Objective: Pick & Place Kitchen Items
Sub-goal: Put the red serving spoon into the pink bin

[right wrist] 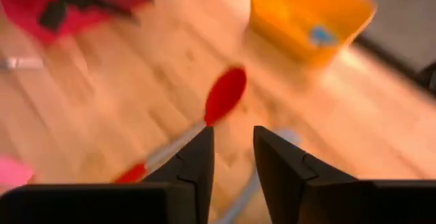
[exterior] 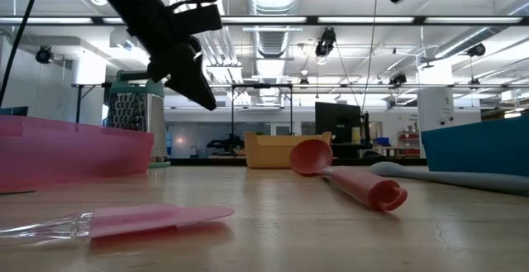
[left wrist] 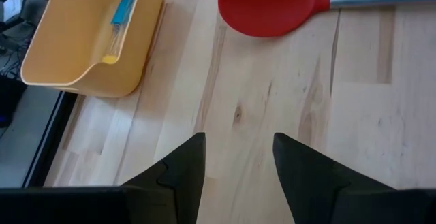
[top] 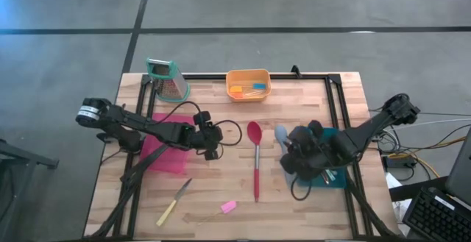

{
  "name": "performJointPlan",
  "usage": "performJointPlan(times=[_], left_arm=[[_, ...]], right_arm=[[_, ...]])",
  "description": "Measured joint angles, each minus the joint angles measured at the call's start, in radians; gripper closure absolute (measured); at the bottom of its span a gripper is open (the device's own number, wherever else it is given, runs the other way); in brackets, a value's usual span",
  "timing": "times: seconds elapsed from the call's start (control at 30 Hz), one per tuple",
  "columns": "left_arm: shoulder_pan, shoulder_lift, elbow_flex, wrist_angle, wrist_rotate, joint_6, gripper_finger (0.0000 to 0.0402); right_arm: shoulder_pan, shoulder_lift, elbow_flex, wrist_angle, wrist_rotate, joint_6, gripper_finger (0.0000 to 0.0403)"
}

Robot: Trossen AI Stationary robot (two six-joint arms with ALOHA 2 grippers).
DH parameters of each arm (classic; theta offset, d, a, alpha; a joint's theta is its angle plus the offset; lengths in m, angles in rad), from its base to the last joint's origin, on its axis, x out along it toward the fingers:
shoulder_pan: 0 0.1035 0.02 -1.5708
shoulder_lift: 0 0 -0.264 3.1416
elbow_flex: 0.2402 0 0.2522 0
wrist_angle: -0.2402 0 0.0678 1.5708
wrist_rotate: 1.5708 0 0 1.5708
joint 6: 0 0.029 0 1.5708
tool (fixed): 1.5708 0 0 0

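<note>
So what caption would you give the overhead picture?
Two open pincers, left and right, hover either side of a red spoon on the wooden table.

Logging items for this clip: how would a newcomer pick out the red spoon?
On the wooden table, look midway between the two grippers, just below the orange tub. The red spoon lies there; unlike the pale-blue spoon beside it, its bowl and handle end are red, joined by a metal shaft.
</note>
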Motion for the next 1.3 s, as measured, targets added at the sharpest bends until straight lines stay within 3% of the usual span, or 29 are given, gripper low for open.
performJointPlan(times=[0.13, 0.33, 0.5, 0.67, 0.87, 1.3], left_arm=[[0.000, 0.000, 0.000, 0.002, 0.000, 0.018, 0.0225], [0.000, -0.018, 0.000, 0.042, 0.015, 0.093, 0.0225], [0.000, -0.072, -0.044, 0.111, 0.093, 0.138, 0.0225], [0.000, -0.155, -0.100, 0.120, 0.097, 0.117, 0.0225], [0.000, -0.270, -0.179, 0.120, 0.093, 0.083, 0.0225], [0.000, -0.385, -0.259, 0.165, 0.091, 0.051, 0.0225]], right_arm=[[0.008, 0.042, 0.008, 0.102, 0.106, 0.044, 0.0331], [0.000, 0.162, 0.005, 0.346, 0.065, -0.004, 0.0360], [0.000, 0.260, 0.049, 0.328, 0.046, 0.039, 0.0382], [-0.017, 0.330, 0.067, 0.317, 0.041, 0.120, 0.0392], [-0.073, 0.380, 0.065, 0.283, -0.054, 0.226, 0.0363], [-0.229, 0.437, 0.030, 0.285, -0.255, 0.247, 0.0234]])
